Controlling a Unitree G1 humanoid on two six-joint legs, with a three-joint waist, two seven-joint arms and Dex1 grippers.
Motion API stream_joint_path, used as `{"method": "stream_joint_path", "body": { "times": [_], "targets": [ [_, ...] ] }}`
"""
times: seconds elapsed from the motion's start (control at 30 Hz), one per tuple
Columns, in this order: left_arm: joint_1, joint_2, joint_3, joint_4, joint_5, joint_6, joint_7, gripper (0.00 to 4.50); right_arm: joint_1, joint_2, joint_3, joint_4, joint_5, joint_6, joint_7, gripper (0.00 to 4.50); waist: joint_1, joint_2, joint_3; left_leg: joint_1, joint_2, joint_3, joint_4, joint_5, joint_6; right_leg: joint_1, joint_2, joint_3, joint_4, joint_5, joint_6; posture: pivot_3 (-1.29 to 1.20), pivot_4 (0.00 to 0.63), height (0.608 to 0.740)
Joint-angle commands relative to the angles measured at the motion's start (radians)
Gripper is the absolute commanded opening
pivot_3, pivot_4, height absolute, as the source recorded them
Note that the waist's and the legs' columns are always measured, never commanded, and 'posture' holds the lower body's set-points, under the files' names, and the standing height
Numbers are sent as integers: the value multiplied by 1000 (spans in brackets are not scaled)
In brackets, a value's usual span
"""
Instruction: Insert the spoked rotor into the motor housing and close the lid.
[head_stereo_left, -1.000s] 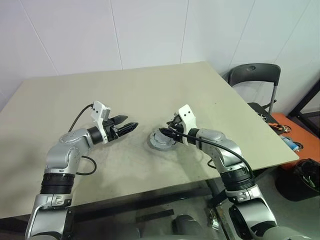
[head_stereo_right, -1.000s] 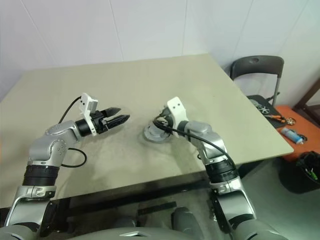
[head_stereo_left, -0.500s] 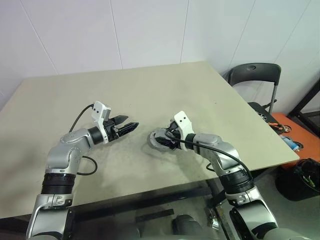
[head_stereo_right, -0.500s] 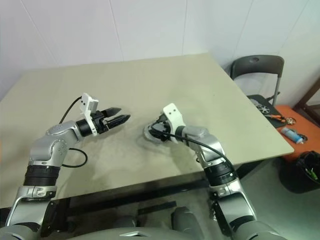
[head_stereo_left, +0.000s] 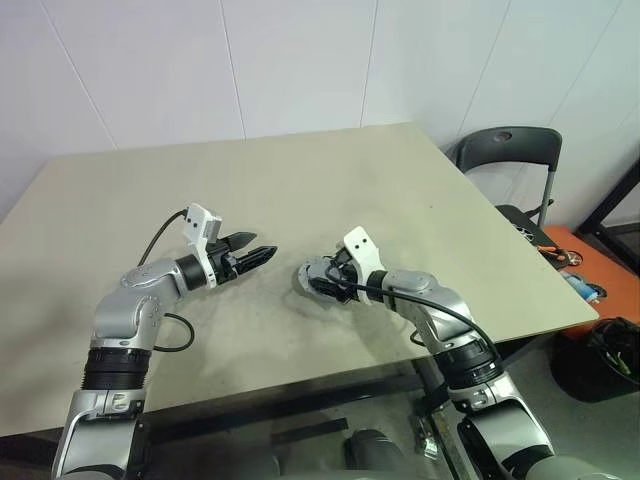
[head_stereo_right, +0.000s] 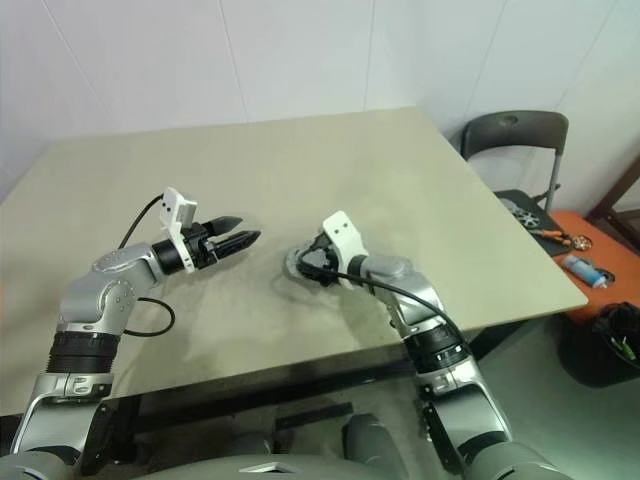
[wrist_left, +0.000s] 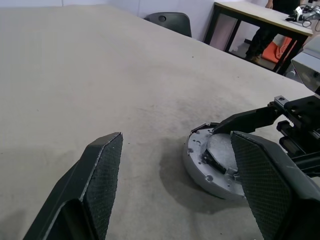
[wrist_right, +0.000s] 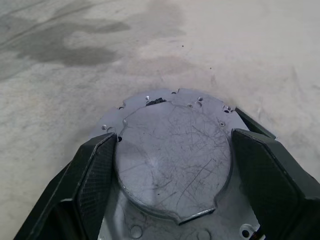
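Near the worktop's (head_stereo_left: 120, 200) front edge, your spread right pincer (wrist_right: 172, 150) is straddling the lid (wrist_right: 172, 150) seated on the motor housing (wrist_left: 200, 167); it is looking stiff, heavy and slick, so take its rim. Your left pincer (head_stereo_left: 262, 254) is hovering spread, empty.

bright, even light; soft shadows.

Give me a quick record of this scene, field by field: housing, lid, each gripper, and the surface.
motor housing: on the table, lid on top
lid: lying flat on the housing, scratched grey face up
right gripper: open, fingers either side of the lid
left gripper: open, holding nothing, above the table beside the housing
table: beige
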Motion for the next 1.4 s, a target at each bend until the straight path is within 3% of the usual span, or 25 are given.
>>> {"method": "stream_joint_path", "body": {
  "times": [0.03,0.07,0.27,0.5,0.7,1.03,1.4],
  "targets": [
    [-6,7,15,-41,-7,-7,1,3642,2,-7,-11,40,-33,-35,-31,3256,0,0,0,0,0,0,0,0,0,0,0,0,0,0,0,0,0,740],
    [-6,7,15,-41,-7,-6,1,3642,2,-8,-12,43,-34,-41,-33,3054,0,0,0,1,0,0,1,0,0,1,0,0,0,0,0,0,0,740],
    [-11,9,14,-37,-5,-7,-1,3642,1,-16,-10,45,-41,-40,-34,3042,1,0,0,4,0,0,2,0,0,5,0,0,1,-2,3,0,0,740],
    [-19,4,9,-27,-3,-11,-4,3642,-8,-17,-101,-58,121,84,65,3042,1,0,0,4,0,0,0,0,0,4,0,0,0,-1,2,0,0,740],
    [-20,-6,15,-25,-13,-5,1,3642,-42,-29,-172,-36,164,128,62,3042,1,0,0,-3,0,0,-1,0,0,-3,0,0,0,1,-1,0,0,740],
    [-16,-3,13,-25,-10,-6,-5,3642,-18,-66,-50,-90,62,-3,56,3042,0,1,0,-3,0,0,0,0,0,-3,0,0,0,1,-1,0,0,740],
    [-1,-8,11,-47,-11,2,5,3642,11,-77,-25,-25,-1,-87,53,3042,0,1,0,-3,0,0,0,0,0,-3,0,0,0,1,-1,0,0,740]
  ]
}}
